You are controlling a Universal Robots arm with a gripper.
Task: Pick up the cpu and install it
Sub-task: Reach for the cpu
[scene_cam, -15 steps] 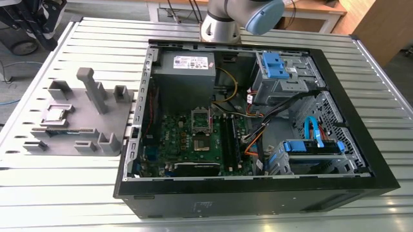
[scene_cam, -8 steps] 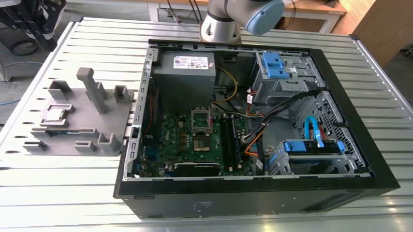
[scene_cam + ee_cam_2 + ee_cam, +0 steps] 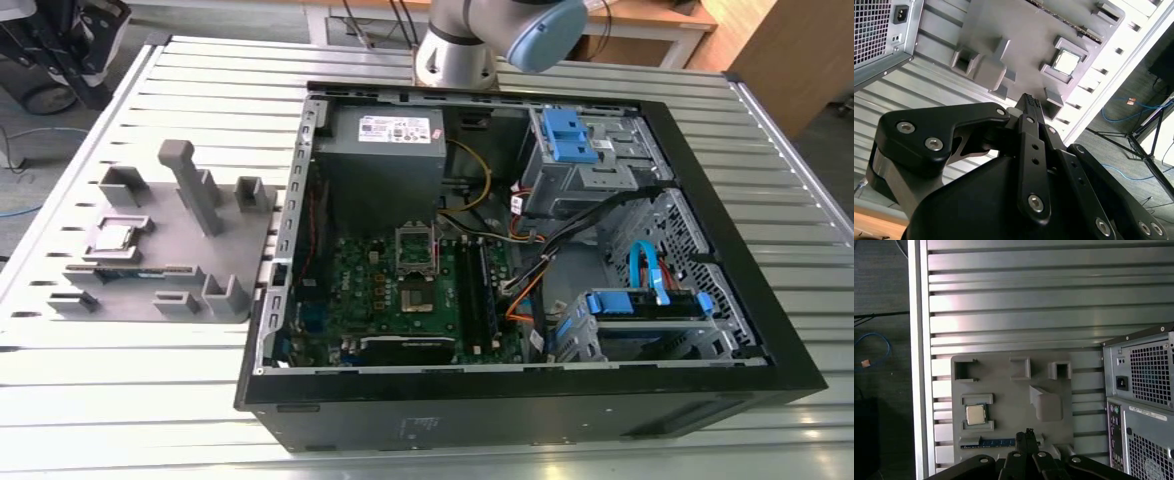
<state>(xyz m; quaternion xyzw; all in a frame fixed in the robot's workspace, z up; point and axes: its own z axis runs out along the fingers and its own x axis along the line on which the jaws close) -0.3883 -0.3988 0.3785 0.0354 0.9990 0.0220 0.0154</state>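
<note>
- Labels: a white sticker is sitting on the power supply in the exterior view, and another sticker is showing on the case's rear panel in the first wrist view. The print on both is too small to tell.
- Count: one cpu, one grey fixture tray, one open computer case, one motherboard, two blue drive brackets.
- The cpu is lying flat, silver top up, in a square pocket of the tray. The tray is resting on the slatted metal table, just beside the case on the exterior view's left.
- The socket on the motherboard is standing open.
- Arm: its blue-capped joint is showing behind the case's far wall.
- Gripper: hanging above the tray, tips pointing down at it, clear of the cpu.
- Fingers: pressed together in both wrist views, gripping nothing.
</note>
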